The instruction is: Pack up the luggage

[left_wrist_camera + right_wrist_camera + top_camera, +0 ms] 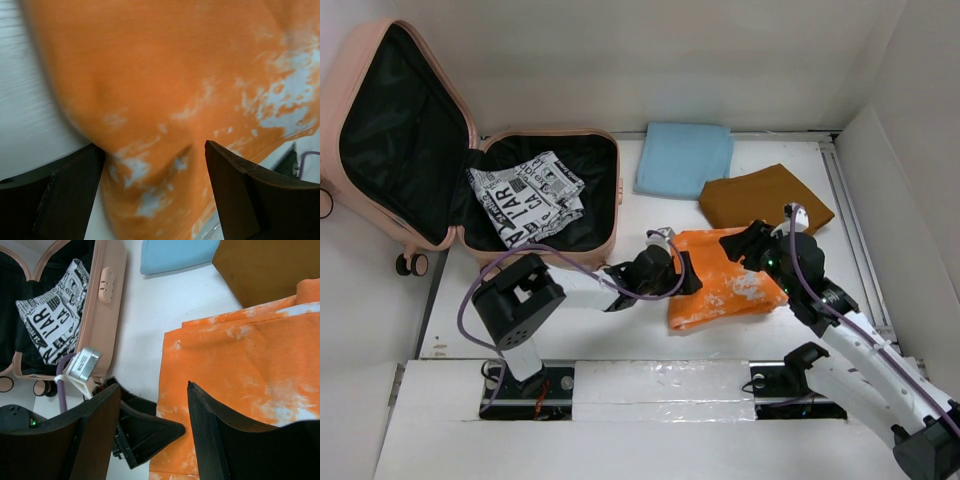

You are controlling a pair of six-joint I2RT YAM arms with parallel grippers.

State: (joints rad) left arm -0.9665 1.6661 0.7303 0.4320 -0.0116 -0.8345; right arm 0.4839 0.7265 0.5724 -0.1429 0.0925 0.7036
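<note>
Open luggage [545, 135] at the counter's [650, 215] far-left corner, wheels toward the near edge; the newsprint cloth [525, 195] reads perhaps "AR"; left gripper [150, 150] and right gripper [152, 387] are both spread.

Seeing orange cloth [175, 75] blurring at left, overrunning left wrist view's edges. Losing luggage [390, 140] lid past top external's left edge, casters [412, 264] showing too small for detail.

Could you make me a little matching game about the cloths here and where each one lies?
1 black-and-white newspaper-print cloth
2 light blue folded cloth
3 brown folded cloth
4 orange white-splotched cloth

A between left gripper and right gripper
B inside the pink hard-shell suitcase
C far side of the table, beside the suitcase
D just right of the blue cloth

Pairs: 1-B, 2-C, 3-D, 4-A
</note>
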